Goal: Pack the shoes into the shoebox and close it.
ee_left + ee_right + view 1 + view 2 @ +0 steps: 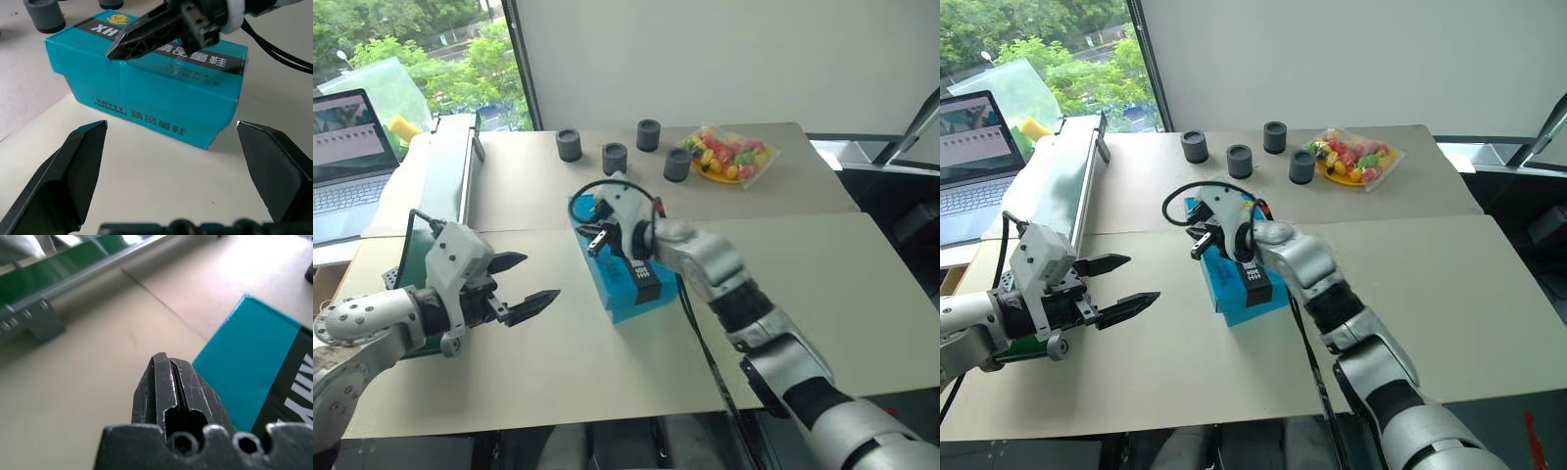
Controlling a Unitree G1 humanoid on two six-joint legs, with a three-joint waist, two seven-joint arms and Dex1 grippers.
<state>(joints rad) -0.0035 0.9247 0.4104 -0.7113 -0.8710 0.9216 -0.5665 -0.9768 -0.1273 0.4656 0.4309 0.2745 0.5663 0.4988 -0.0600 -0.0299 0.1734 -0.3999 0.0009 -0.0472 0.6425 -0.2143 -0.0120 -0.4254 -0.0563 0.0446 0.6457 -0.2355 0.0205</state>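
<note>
Left wrist view shows the shoebox (146, 93) best: a rectangular cardboard box, glossy turquoise outside with crisp folded edges, its lid down flat and carrying a black band printed with white characters and a small yellow emblem; smaller black lettering sits on the long side wall. It rests near the middle of the desk (558, 362), a pale beige matte surface made of panels with visible seams. The right gripper (598, 239) hangs over the box's lid with its two black, scuffed tapered fingers pressed together, jaws clenched on nothing; whether the tips actually touch the lid is hard to judge. The left gripper (527, 285) hovers beside the box, apart from it, jaws released wide, each finger a dark wedge with a matte face. Beyond the box stand four short dark grey cylinders (615, 158) with ribbed sides, and a clear plastic bag of bright sweets (729, 155) on a yellow plate. A laptop (347, 166) sits open at the far left.
</note>
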